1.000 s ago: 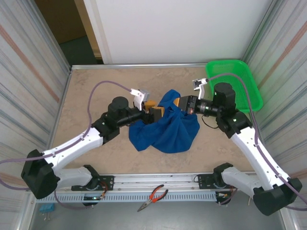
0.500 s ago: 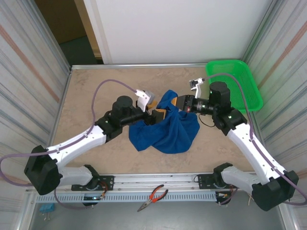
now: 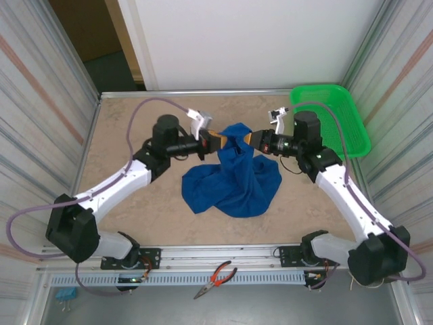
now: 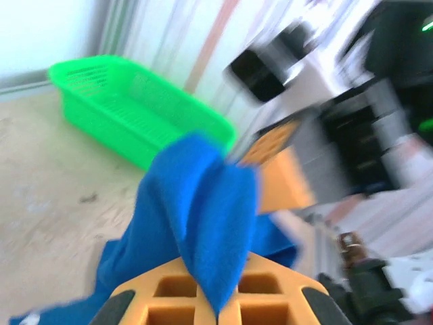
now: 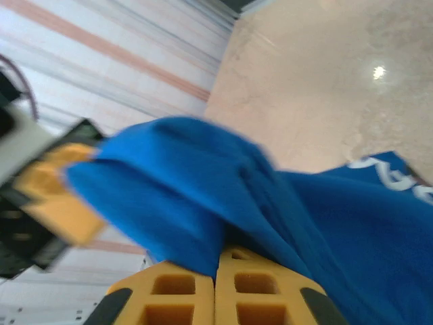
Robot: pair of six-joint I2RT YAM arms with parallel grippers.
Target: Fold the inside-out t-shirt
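1. From above: inside-out t-shirt [image 3: 233, 181] heaped mid-surface [image 3: 135, 115], its peak lifted at 12 o'clock between left pincer [image 3: 220, 141] and right pincer [image 3: 245, 139]; green mesh basket [image 3: 335, 122] well apart at 2 o'clock.
2. Left wrist: left pincer shut tight on a blue fold at 6 o'clock.
3. Right wrist: right pincer likewise closed on cloth; white print [image 5: 389, 172] at 3 o'clock.
4. Judged soft, light, limp, quick to bunch; best gripped at hem or shoulder seams.

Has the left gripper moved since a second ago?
Yes. The left gripper has moved away from the near rail, toward the far wall, gripping the shirt.
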